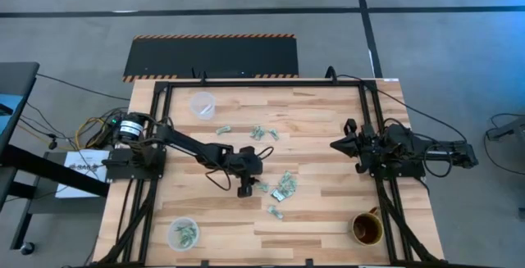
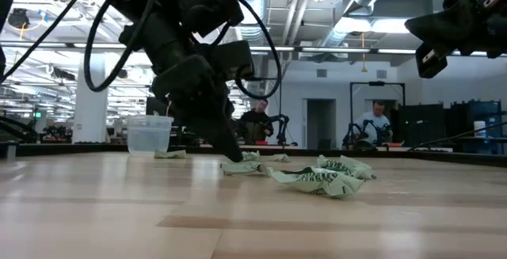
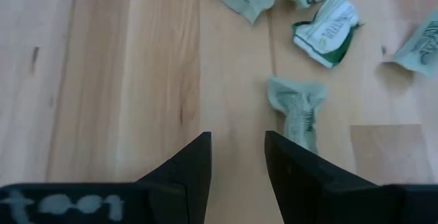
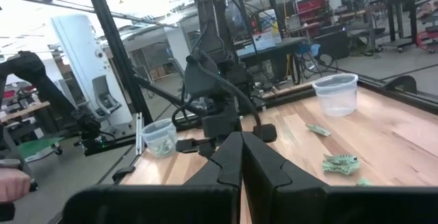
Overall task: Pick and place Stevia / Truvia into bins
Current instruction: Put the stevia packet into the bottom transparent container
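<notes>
The Stevia / Truvia packets (image 1: pixel 282 185) lie scattered loose over the middle of the counter (image 1: pixel 328 219): small, flat paper rectangles, pale green and white, most of them creased or crumpled. The nearest crumpled packet (image 3: pixel 298 111) lies just beside one fingertip of my left tool (image 3: pixel 237 145), off to the side of the gap and not between the fingers. That left tool (image 1: pixel 244 191) is lowered to the counter surface at the edge of the packet cluster; its two dark, wedge-shaped fingers stand a narrow gap apart, with only bare wood between them, and they hold nothing. My right tool (image 4: pixel 241 157) is held above the counter at its right side, well apart from the packets, its fingers pressed together and empty. One clear bin (image 1: pixel 202 104), round with whitish translucent walls, stands at the far side of the counter; the second bin (image 1: pixel 183 233) stands at the near left and holds several packets. A brown mug (image 1: pixel 367 229) sits at the near right. The counter is pale wood in jointed strips, smooth, with visible grain.
</notes>
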